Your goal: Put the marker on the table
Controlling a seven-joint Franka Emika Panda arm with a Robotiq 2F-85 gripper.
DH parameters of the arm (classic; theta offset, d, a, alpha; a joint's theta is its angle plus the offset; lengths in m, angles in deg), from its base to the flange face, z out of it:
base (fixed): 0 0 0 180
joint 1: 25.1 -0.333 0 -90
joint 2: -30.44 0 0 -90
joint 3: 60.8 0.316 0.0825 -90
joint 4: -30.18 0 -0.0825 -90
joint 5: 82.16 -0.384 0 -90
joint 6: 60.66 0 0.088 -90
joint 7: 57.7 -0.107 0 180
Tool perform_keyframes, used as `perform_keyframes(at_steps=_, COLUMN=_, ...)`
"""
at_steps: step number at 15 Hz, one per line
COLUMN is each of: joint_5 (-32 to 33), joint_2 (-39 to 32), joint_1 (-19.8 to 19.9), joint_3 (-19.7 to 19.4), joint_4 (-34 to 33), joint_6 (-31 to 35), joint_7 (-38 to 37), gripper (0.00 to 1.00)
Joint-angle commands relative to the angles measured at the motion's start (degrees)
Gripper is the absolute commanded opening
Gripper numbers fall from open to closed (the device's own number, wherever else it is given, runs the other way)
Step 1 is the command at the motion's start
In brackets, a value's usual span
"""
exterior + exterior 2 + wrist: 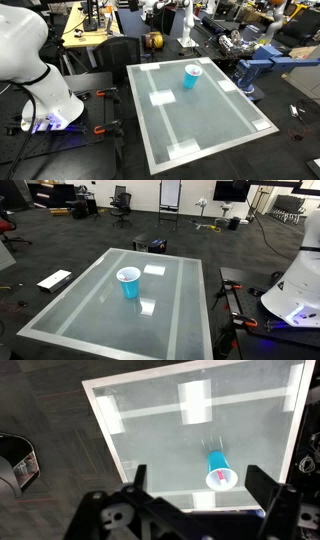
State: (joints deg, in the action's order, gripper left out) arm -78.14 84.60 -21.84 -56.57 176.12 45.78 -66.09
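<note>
A light-blue cup (192, 76) stands upright on the pale grey-green table (205, 125), toward its far side. It shows in both exterior views, here too (128, 282) on the table (95, 315). In the wrist view the cup (216, 461) is seen from above, with the red-pink marker (221, 476) standing inside it. My gripper (199, 471) is open and empty, high above the table (150, 430), its fingers framing the cup from far above. The gripper does not show in the exterior views.
The white robot base (40, 90) stands beside the table and also shows in an exterior view (295, 290). A wooden desk with clutter (90, 35), a black chair (120, 50) and a blue stand (255, 68) lie beyond the table. A white panel (55, 280) lies on the floor.
</note>
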Motion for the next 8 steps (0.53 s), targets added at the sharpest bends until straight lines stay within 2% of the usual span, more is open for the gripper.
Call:
perform_keyframes(at_steps=1, joint_5=0.2, joint_2=-0.1, joint_1=-0.2, joint_3=-0.2, joint_4=-0.1, joint_6=-0.1, joint_7=-0.1, gripper=1.00)
perform_keyframes(at_steps=8, joint_5=0.0, joint_2=-0.3, joint_1=-0.5, joint_3=-0.5, joint_4=-0.4, joint_6=1.1, joint_7=0.3, gripper=1.00)
